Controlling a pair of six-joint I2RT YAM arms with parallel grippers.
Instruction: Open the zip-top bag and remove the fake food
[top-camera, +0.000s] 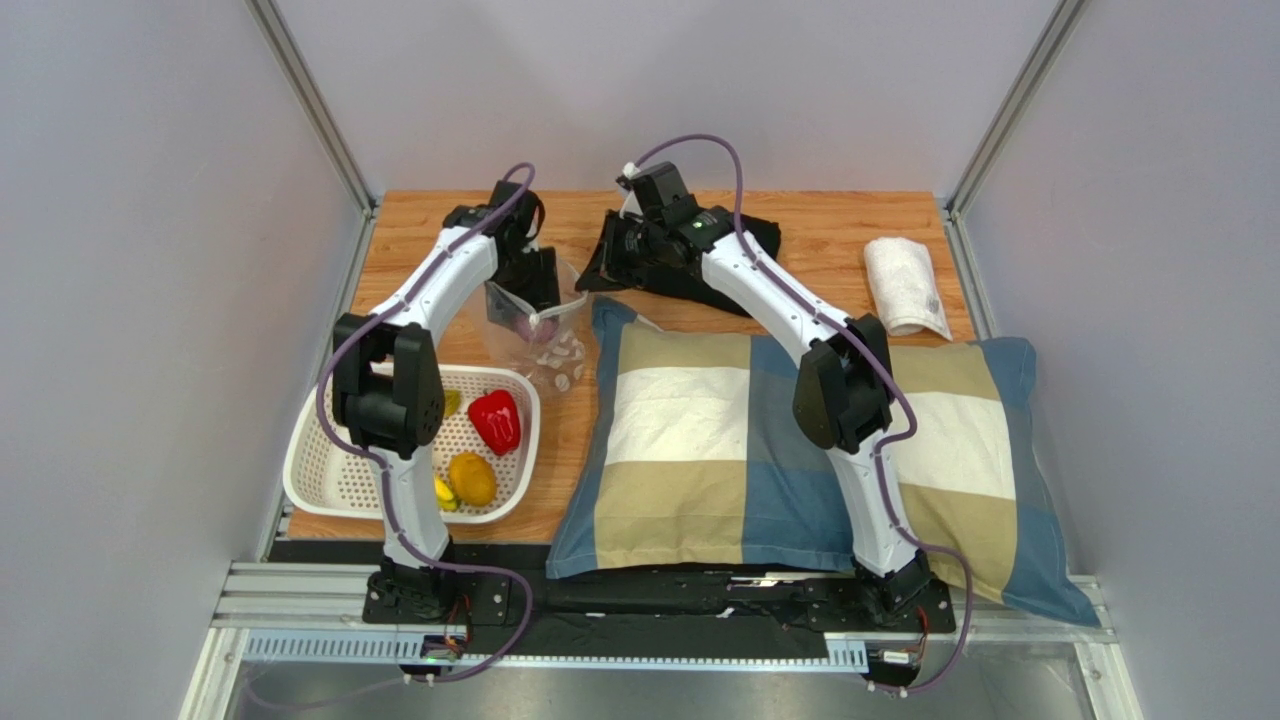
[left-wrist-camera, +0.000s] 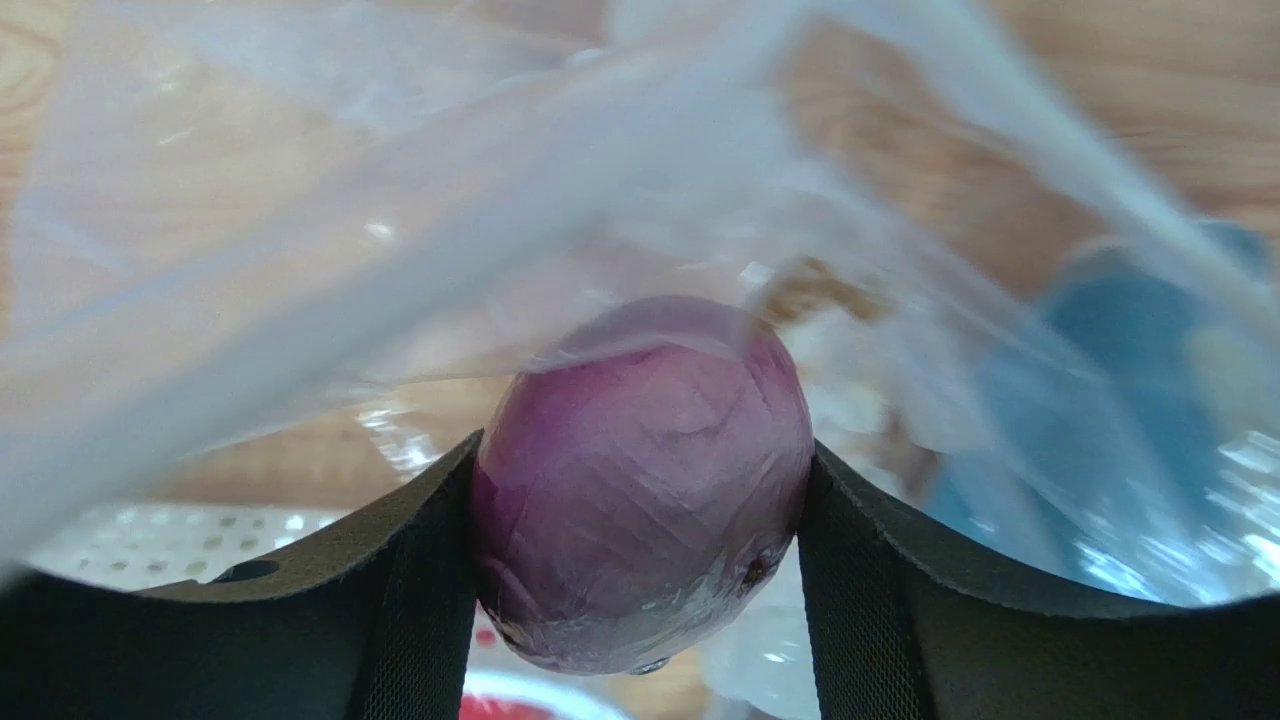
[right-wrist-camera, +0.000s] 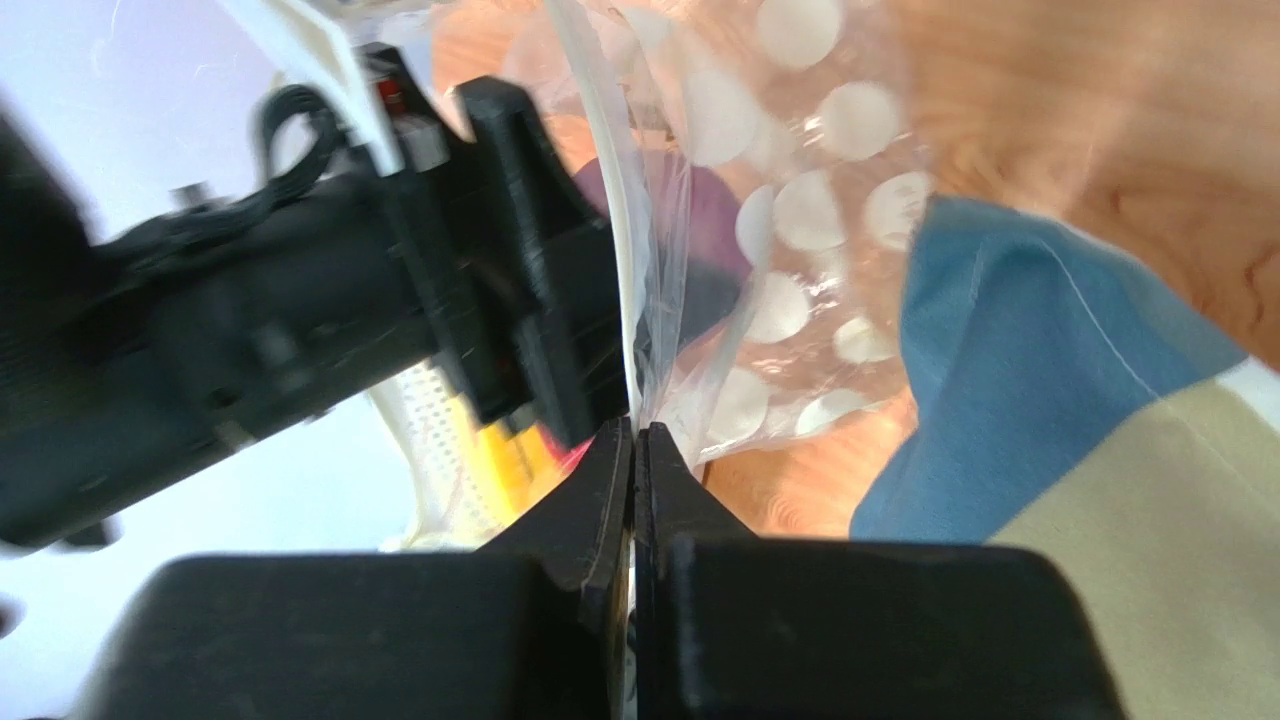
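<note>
The clear spotted zip-top bag (top-camera: 553, 348) lies between the white tray and the pillow, its mouth lifted. My left gripper (top-camera: 529, 300) reaches into the bag and is shut on the purplish-pink onion (left-wrist-camera: 639, 480), which sits between both pads inside the plastic (left-wrist-camera: 376, 225). My right gripper (right-wrist-camera: 634, 450) is shut on the bag's edge (right-wrist-camera: 796, 225), right beside the left gripper (right-wrist-camera: 496, 255); the onion (right-wrist-camera: 699, 225) shows behind the film. The red bell pepper (top-camera: 495, 420), orange-yellow mango (top-camera: 472, 477) and yellow banana (top-camera: 448, 402) lie in the tray.
The white perforated tray (top-camera: 323, 488) stands at the near left. A large checked pillow (top-camera: 781, 435) covers the middle and right. A folded black cloth (top-camera: 751, 240) lies at the back and a rolled white cloth (top-camera: 906, 285) at the back right.
</note>
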